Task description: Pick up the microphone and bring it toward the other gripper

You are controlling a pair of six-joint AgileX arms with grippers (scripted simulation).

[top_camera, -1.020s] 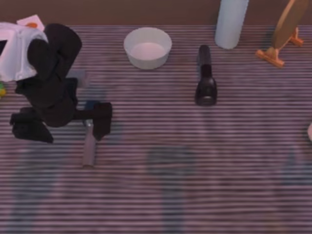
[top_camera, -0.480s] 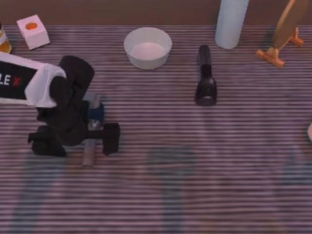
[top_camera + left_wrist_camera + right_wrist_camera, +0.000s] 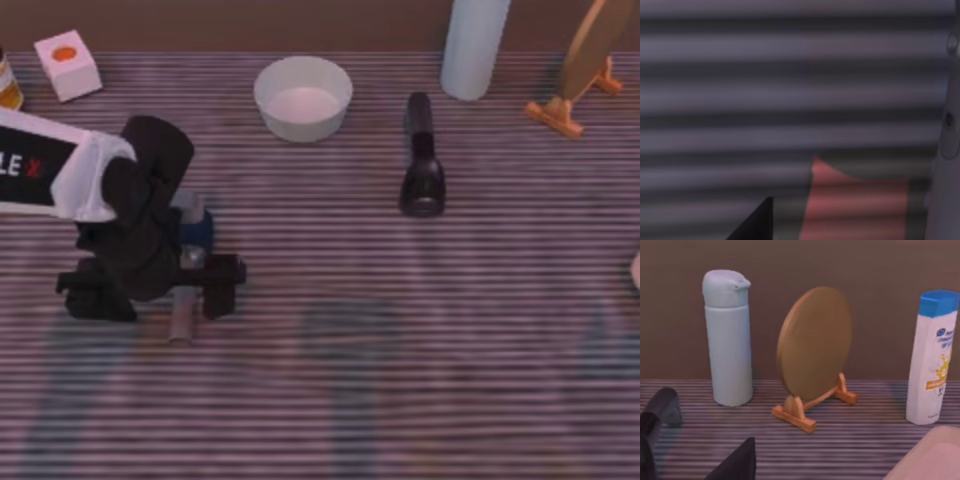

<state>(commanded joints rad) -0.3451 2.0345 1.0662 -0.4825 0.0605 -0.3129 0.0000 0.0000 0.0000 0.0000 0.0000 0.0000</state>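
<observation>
The microphone (image 3: 182, 318) lies on the striped table at the left, its navy head (image 3: 199, 230) pointing to the back and its silver-grey handle to the front. My left gripper (image 3: 190, 285) is down over the handle just below the head and is open. Its right finger (image 3: 222, 288) stands a little apart from the handle, and the arm hides the other one. The left wrist view is very close to the table, with the handle (image 3: 951, 125) at its edge. The other gripper, my right one (image 3: 737, 465), shows only as a dark part in the right wrist view.
A white bowl (image 3: 303, 98) and a black torch (image 3: 422, 160) lie behind the middle. At the back right stand a pale bottle (image 3: 475, 40) and a wooden disc on a stand (image 3: 578, 70). A white cube (image 3: 67, 65) sits back left. A shampoo bottle (image 3: 932, 355) stands at the back.
My left arm swung round and came down over the microphone handle. In the last half second the right finger edged slightly toward the handle. The microphone has not moved.
</observation>
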